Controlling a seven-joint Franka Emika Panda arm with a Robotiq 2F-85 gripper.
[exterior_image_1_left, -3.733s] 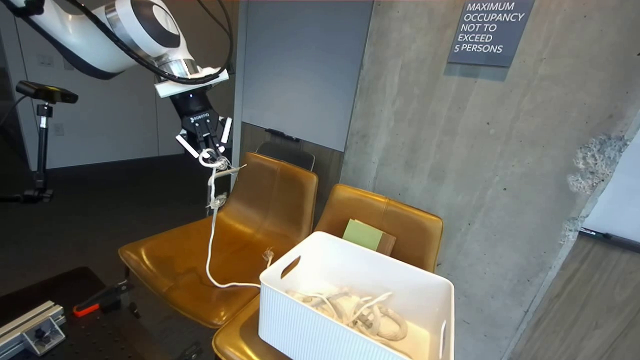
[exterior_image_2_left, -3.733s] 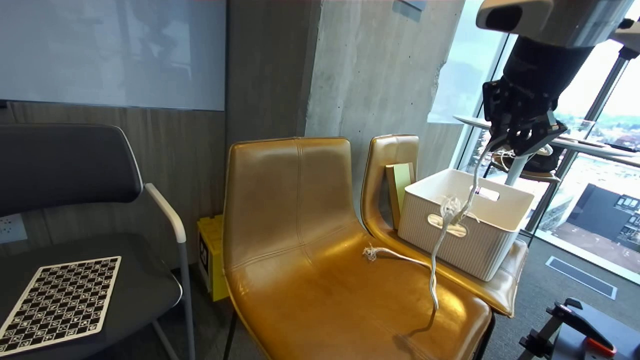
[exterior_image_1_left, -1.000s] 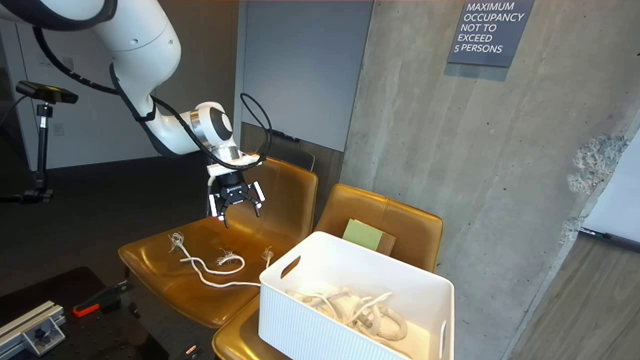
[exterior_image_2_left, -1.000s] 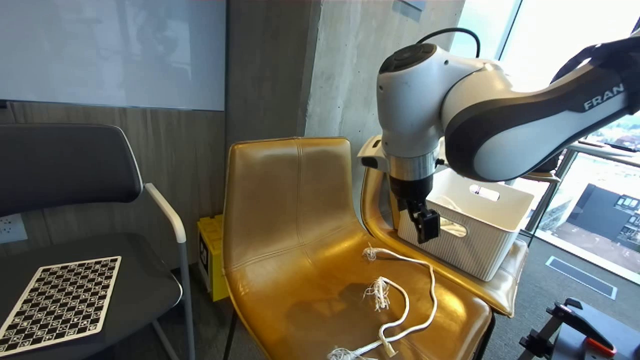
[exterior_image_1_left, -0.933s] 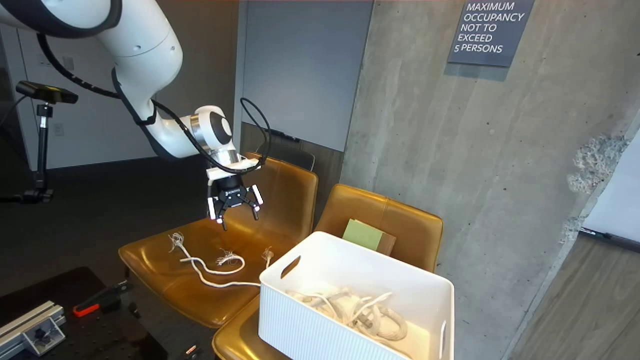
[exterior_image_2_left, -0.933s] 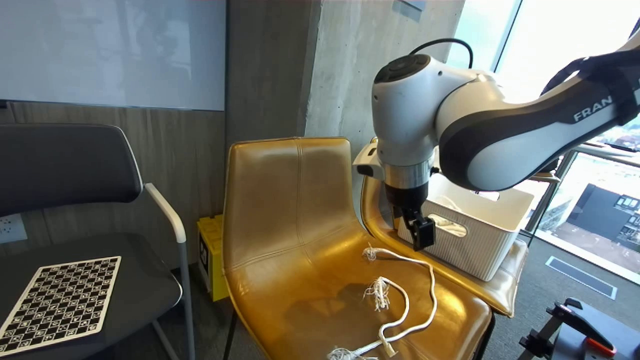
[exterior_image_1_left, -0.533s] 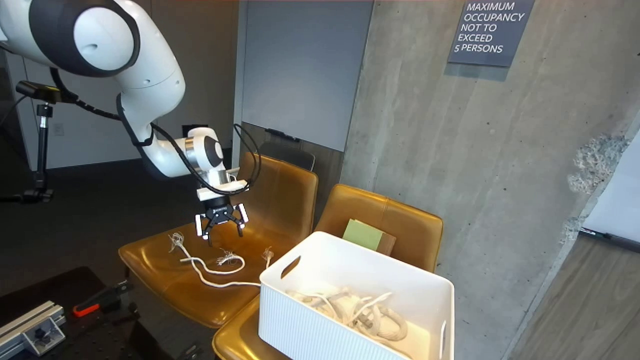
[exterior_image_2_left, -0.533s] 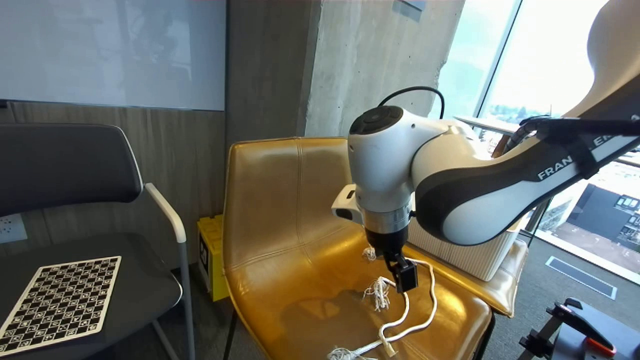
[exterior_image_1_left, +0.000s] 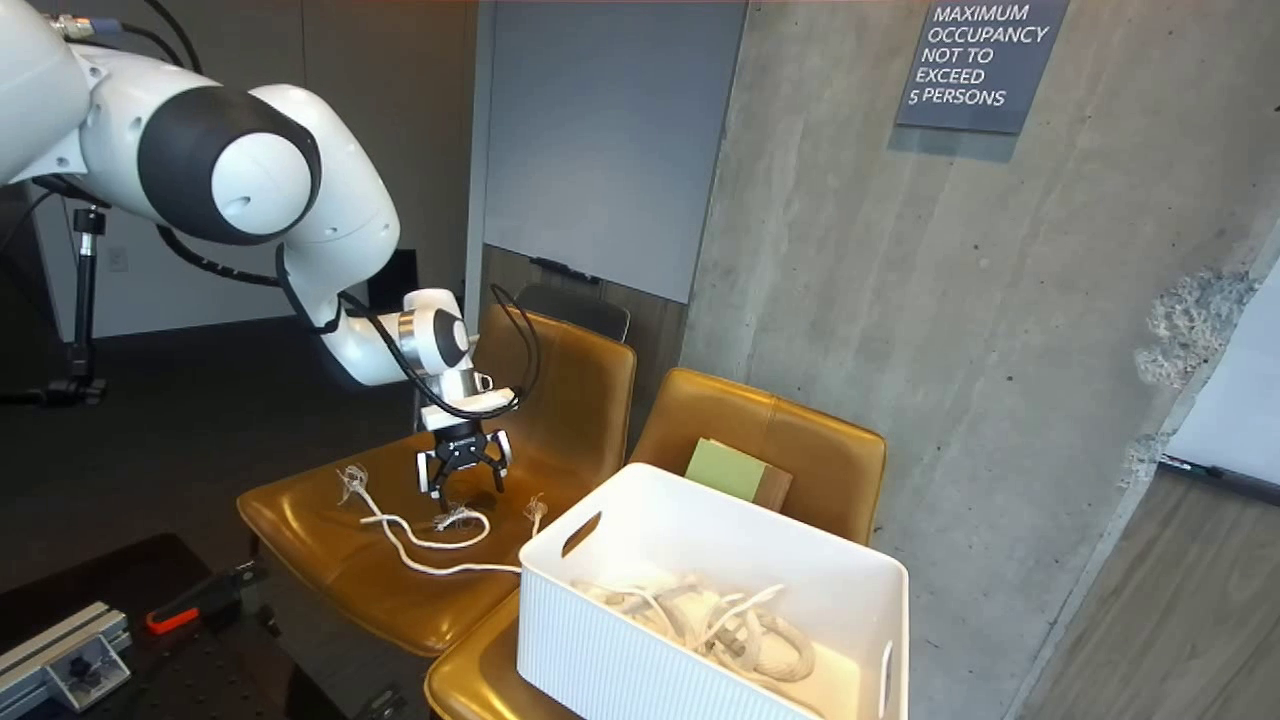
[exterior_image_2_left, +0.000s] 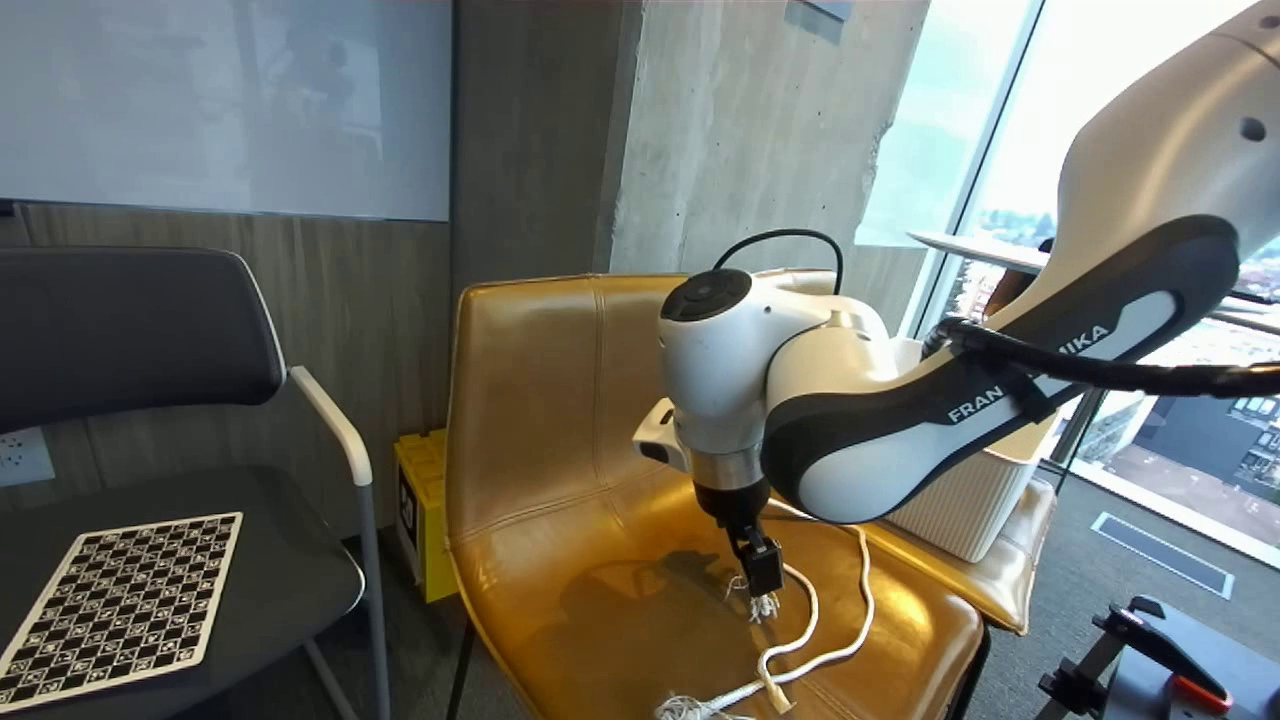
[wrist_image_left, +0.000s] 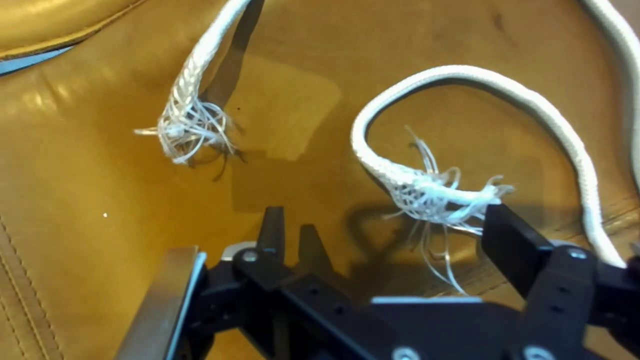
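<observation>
Claw (wrist_image_left: 387, 225) spread wide, holding nothing; white braided rope (wrist_image_left: 462, 73) likely light, limp, best pinched behind its frayed end (wrist_image_left: 425, 197).

1. An occupancy sign (exterior_image_1_left: 983, 65) hangs on the concrete wall (exterior_image_1_left: 850, 290).
2. A checkered board (exterior_image_2_left: 125, 605) lies flat on a dark chair (exterior_image_2_left: 130, 325).
3. A yellow box (exterior_image_2_left: 430, 510) stands near that chair.
4. A floor vent (exterior_image_2_left: 1163, 556) lies near the window (exterior_image_2_left: 1080, 70).

Concrete wall (exterior_image_1_left: 850, 270), bright tall window (exterior_image_2_left: 1095, 70), glossy whiteboard (exterior_image_2_left: 225, 105), dark armchair (exterior_image_2_left: 130, 330), gray floor (exterior_image_2_left: 1090, 582).
</observation>
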